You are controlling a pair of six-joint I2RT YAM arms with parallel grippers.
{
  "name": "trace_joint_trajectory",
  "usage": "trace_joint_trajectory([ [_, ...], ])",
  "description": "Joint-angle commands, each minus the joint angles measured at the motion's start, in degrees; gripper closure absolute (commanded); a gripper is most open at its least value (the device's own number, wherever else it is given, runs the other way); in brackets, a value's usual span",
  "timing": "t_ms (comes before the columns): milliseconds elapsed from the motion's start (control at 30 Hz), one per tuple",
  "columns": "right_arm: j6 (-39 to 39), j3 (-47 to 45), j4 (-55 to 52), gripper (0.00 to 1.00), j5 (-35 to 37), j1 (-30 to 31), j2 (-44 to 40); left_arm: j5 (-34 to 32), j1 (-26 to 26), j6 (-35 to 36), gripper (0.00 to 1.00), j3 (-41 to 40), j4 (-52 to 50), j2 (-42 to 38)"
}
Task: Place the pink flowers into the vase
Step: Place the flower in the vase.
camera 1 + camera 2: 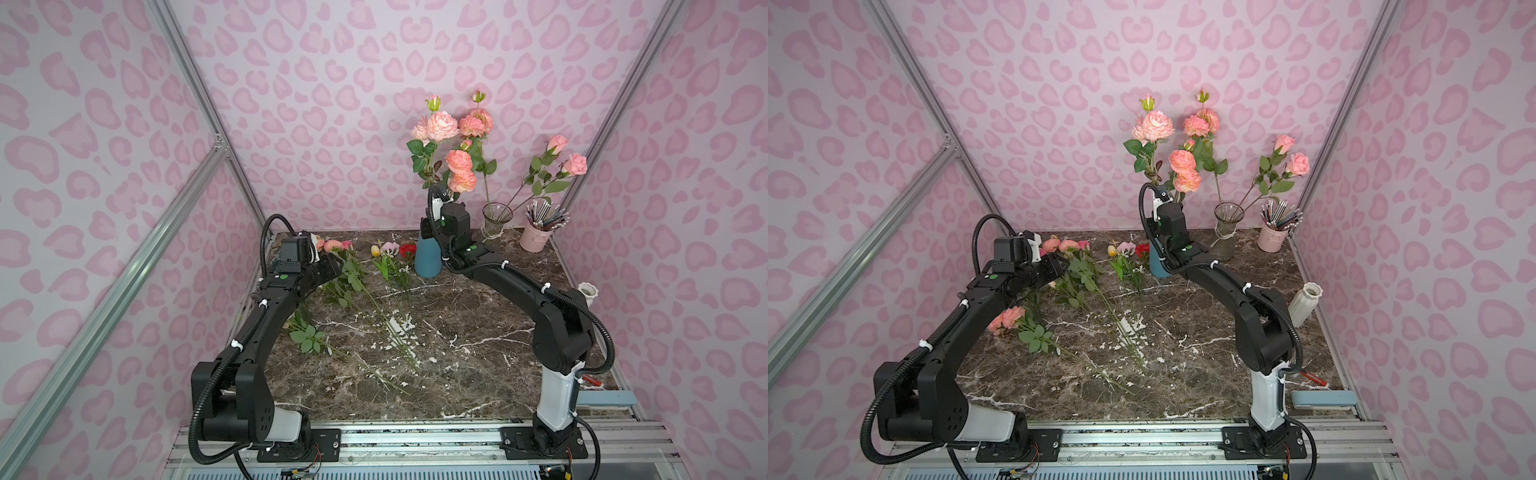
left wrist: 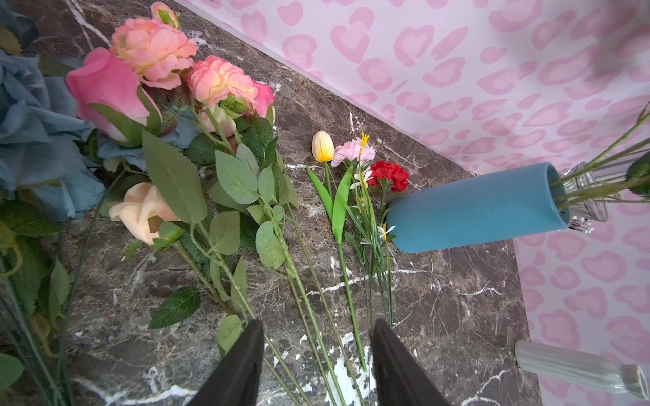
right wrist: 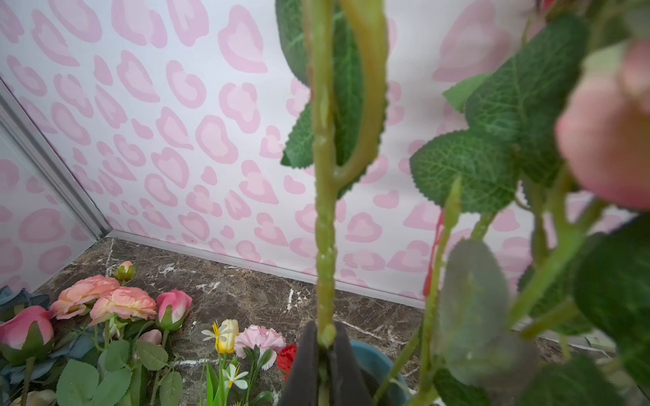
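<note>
Marble bench [image 1: 478, 332]: dark with white veins; loose flowers are laid across its far left part
Vase [image 1: 428, 259]: blue, stood upright at the back of the bench; green stems are seen at its mouth in the left wrist view
Right end effector [image 3: 325, 346]: clenched on a green stem [image 3: 323, 211], which is held upright just above the vase rim
Left end effector [image 2: 318, 337]: released, jaws apart, nothing gripped; it is hung over long stems lying on the bench
Pink flowers [image 1: 440, 124]: one tall spray is raised over the vase, blooms well above the rim; more [image 2: 154, 49] are laid on the bench, heads toward the back wall; one spray [image 1: 1007, 319] is partly hidden beside the left arm
Glass vase [image 1: 496, 224]: placed just right of the vase, two pink roses [image 1: 575, 164] leaning out of it
Carnation [image 2: 390, 174]: red, laid just beside the vase foot, with a tulip [image 2: 323, 146] near it
Hydrangea [image 2: 35, 116]: dusty blue, bunched against the lying pink heads
</note>
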Motion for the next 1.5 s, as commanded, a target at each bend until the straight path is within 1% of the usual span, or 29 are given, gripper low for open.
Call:
trace_joint_trajectory([
  [0, 2.5, 2.2, -6.0, 0.89, -1.6, -0.1, 0.1, 0.7, 0.1, 0.2, 0.47, 0.2, 2.6, 0.2],
  [300, 4.7, 7.6, -17.8, 0.72, -3.5, 0.2, 0.5, 0.3, 0.1, 0.2, 0.45, 0.2, 2.4, 0.5],
  [467, 6.1, 7.9, -22.9, 0.66, -2.8, 0.1, -1.8, -0.1, 0.1, 0.2, 0.44, 0.3, 2.2, 0.8],
  [600, 7.2, 7.3, -27.0, 0.65, -3.2, 0.2, -4.3, -0.4, 0.1, 0.1, 0.45, 0.3, 2.1, 1.1],
  [767, 8.4, 3.1, -30.1, 0.66, -5.4, 0.2, -9.5, -0.3, 0.1, -0.5, 0.47, 0.2, 2.1, 1.9],
  [900, 10.1, 0.4, -32.9, 0.69, -10.1, -0.9, -13.0, -0.3, 0.0, -1.3, 0.49, 0.4, 2.1, 3.1],
  [1000, 11.8, -2.5, -33.7, 0.72, -14.8, -3.2, -15.8, -0.5, -0.8, -2.0, 0.51, 0.9, 1.7, 3.8],
  [1133, 13.5, -5.7, -33.7, 0.74, -16.1, -6.2, -18.6, -2.4, -3.8, -3.2, 0.52, 2.9, -0.1, 5.0],
  [1267, 14.7, -7.7, -31.4, 0.72, -18.8, -8.5, -18.9, -2.1, -7.6, -5.9, 0.52, 5.3, -0.2, 7.0],
  [1367, 15.6, -8.5, -28.3, 0.72, -21.5, -9.2, -18.1, -0.3, -9.9, -9.7, 0.52, 5.9, 2.3, 9.2],
  [1467, 16.4, -7.9, -26.2, 0.71, -23.8, -9.8, -16.1, 2.9, -12.0, -14.8, 0.53, 6.5, 6.7, 12.4],
])
